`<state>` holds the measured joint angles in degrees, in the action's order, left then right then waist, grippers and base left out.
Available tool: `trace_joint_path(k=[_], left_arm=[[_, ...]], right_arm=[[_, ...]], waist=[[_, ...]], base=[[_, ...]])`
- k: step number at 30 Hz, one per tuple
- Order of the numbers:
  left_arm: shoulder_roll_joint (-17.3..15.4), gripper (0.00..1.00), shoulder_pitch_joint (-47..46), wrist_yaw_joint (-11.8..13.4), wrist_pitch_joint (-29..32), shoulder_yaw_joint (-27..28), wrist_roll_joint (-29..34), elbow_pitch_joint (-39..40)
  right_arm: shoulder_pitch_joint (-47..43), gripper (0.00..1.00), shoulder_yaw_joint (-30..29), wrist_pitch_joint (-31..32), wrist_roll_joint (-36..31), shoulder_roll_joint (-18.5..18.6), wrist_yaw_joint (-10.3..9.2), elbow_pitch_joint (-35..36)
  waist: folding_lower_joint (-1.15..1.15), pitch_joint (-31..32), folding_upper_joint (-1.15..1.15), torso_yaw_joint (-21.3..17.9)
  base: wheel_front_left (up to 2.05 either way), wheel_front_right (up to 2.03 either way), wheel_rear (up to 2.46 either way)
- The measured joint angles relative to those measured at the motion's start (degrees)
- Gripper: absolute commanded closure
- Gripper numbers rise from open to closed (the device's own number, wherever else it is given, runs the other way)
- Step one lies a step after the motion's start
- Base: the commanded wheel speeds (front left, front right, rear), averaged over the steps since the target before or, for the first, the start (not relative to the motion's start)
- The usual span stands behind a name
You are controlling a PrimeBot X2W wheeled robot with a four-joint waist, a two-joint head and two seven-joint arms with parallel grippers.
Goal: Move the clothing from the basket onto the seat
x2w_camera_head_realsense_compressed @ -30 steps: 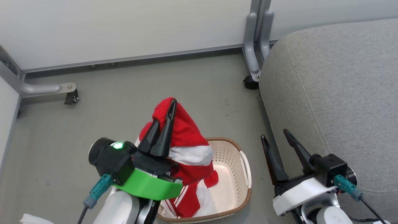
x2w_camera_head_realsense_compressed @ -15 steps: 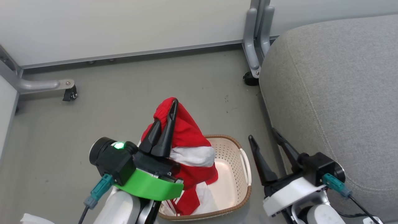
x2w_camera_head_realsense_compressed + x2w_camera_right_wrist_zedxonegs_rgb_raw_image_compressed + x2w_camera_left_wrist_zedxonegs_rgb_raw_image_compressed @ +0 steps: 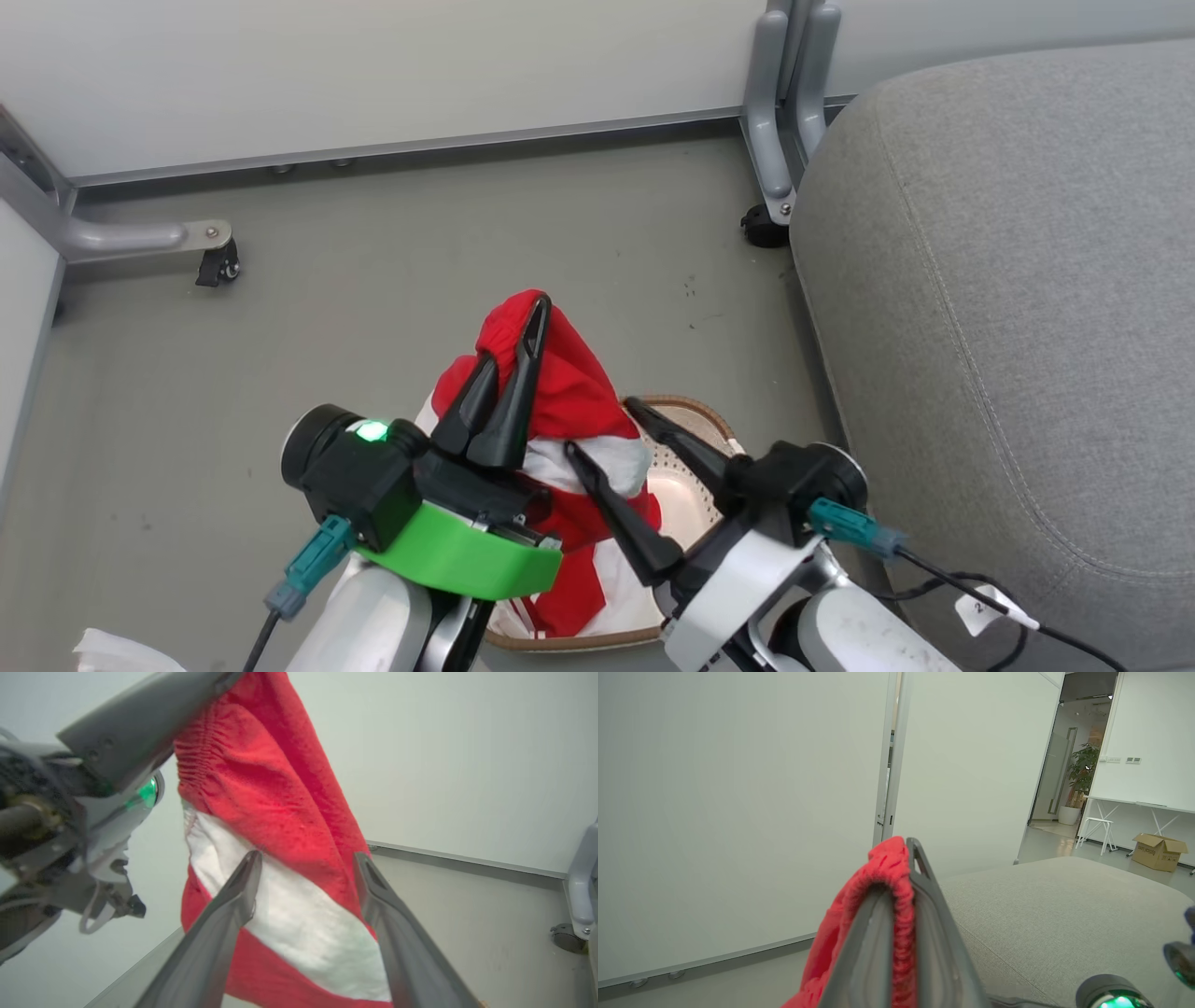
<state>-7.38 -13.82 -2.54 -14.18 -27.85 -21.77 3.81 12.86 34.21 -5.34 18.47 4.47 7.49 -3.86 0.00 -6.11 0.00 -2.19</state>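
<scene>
Above the small cream-white perforated plastic basket [image 3: 579,642], the left gripper [image 3: 515,331] was clamped on the gathered edge of a soft red white-banded garment [image 3: 569,383] so that it hung freely. The right gripper [image 3: 599,426], fingers apart, bracketed its white band, probably to support transfer to the large light grey upholstered seat [image 3: 1008,280].

Right gripper [image 3: 308,858] spread wide, fingers [image 3: 219,924] rising from the bottom edge. Both tips lay over the red garment [image 3: 261,765], at the upper edge of its white band [image 3: 289,914]; contact not clear. Garment hung down from the left gripper [image 3: 205,683] at upper left, which pinched its gathered top edge. Green light [image 3: 148,792] glowed on that arm. Behind: pale wall [image 3: 444,756], grey floor [image 3: 490,924], metal frame leg [image 3: 581,882] with caster [image 3: 566,938] at far right.
</scene>
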Motion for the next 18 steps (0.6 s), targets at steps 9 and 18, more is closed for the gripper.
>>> trace_joint_path(k=[9,18], left_arm=[[0.19,1.0,-0.72,-0.05,0.08,-0.85,-0.18,-0.26],[0.36,1.0,-0.98,-0.22,0.08,-1.72,-0.37,-0.35]], right_arm=[[5.1,0.0,5.25,-0.8,3.55,1.3,0.0,-5.26],[9.52,0.0,10.8,-2.07,7.28,2.26,0.0,-8.73]], waist=[[0.0,-0.24,0.0,0.34],[0.0,-0.42,0.0,0.47]], base=[[0.0,0.0,0.0],[0.0,0.0,0.0]])
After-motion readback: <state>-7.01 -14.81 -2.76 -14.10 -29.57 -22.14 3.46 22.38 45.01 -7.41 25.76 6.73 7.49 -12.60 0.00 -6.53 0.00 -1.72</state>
